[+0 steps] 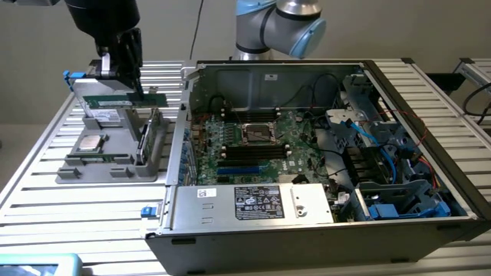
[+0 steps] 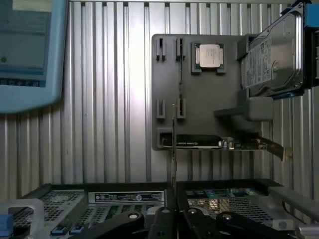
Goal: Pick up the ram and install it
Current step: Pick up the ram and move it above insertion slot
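The ram (image 1: 126, 99) is a long green stick with a white label, held level in the air above the grey parts tray (image 1: 84, 169) at the exterior view's left. My gripper (image 1: 121, 77) is shut on its top edge. In the wrist view the ram (image 2: 173, 149) shows edge-on as a thin line running out from my gripper (image 2: 173, 214) over the tray (image 2: 199, 89). The open computer case (image 1: 253, 218) lies to the exterior view's right, with the green motherboard (image 1: 295, 164) and its black slots (image 1: 253, 150) inside.
On the tray rest a silver processor chip (image 2: 209, 54), a hard drive (image 2: 274, 55) standing on edge and an expansion card (image 2: 224, 143). A light blue device (image 2: 30, 50) lies on the slatted metal table (image 1: 77, 207). The case wall (image 1: 184, 132) stands between tray and motherboard.
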